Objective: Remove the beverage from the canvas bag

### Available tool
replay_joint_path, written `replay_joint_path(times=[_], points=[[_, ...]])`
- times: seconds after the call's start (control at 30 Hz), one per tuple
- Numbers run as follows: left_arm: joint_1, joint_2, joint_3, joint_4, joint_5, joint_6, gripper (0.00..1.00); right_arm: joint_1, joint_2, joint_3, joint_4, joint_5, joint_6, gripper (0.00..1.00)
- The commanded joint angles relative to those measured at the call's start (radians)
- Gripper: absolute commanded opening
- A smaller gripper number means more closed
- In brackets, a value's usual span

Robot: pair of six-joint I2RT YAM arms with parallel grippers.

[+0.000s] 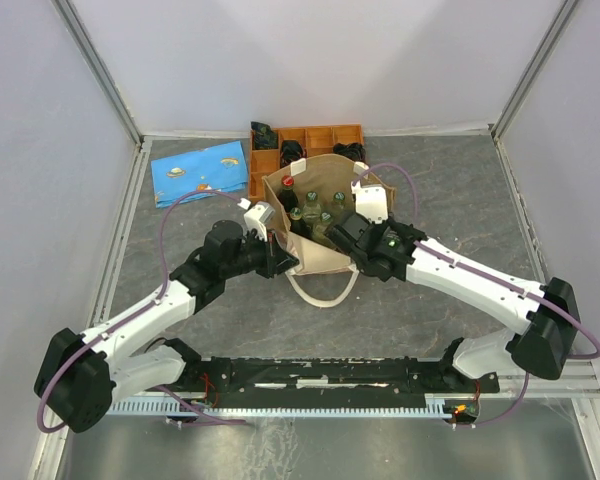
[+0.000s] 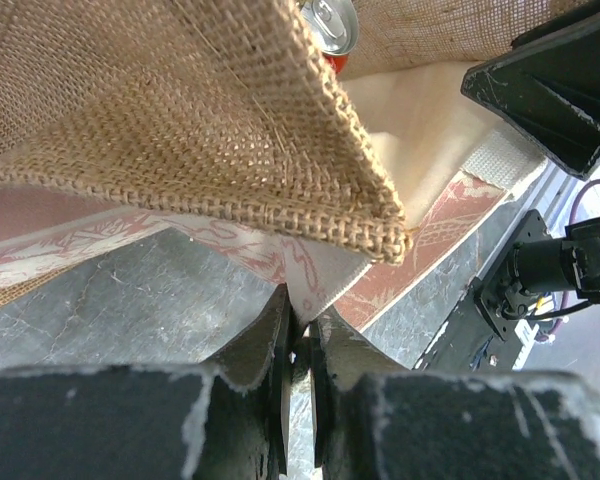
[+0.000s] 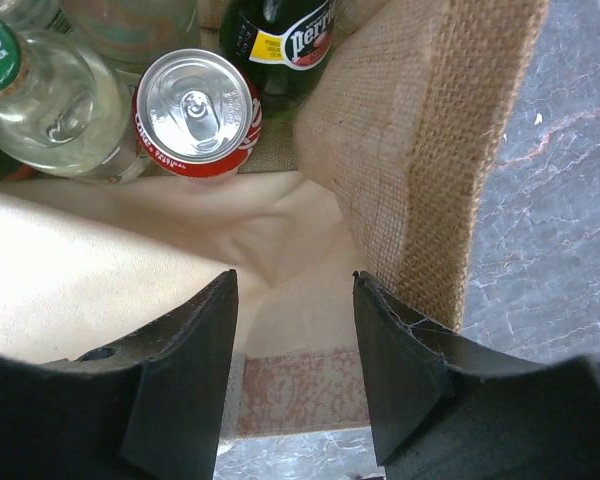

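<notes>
grey marbled table point(image 3: 550, 200): bag pinned, can within reach

the left gripper point(image 2: 300, 322) is clamped on the lower hem of the canvas bag point(image 2: 180, 130), steadying soft, floppy fabric. the right gripper point(image 3: 293, 300) hangs partly open and empty over the bag's mouth. just ahead of it, slightly left, stands a red can point(image 3: 195, 110), a clear bottle point(image 3: 50, 100) further left. the can looks rigid, smooth and likely heavy if full; a grip across its sides below the rim seems safest

dark green bottle point(image 3: 280, 40) labelled "Perri…"; clear bottle point(image 3: 50, 110) label ending "ng"
</notes>
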Motion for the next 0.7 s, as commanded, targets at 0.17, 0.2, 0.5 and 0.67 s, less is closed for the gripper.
replay_joint_path(times=[0.17,0.2,0.5,0.67], points=[[-0.014,0.058,0.008,-0.148,0.031,0.086,0.03,-0.078,0.001,-0.04,0.016,-0.052,0.034,0.64],[-0.015,0.068,0.01,-0.156,0.031,0.087,0.03,-0.091,0.005,-0.039,0.043,-0.067,0.025,0.68],[-0.017,0.051,0.005,-0.165,0.004,0.08,0.03,-0.148,0.124,0.001,0.229,-0.193,-0.074,0.73],[-0.018,0.051,0.007,-0.167,-0.003,0.072,0.03,-0.166,0.189,0.019,0.293,-0.23,-0.097,0.72]])
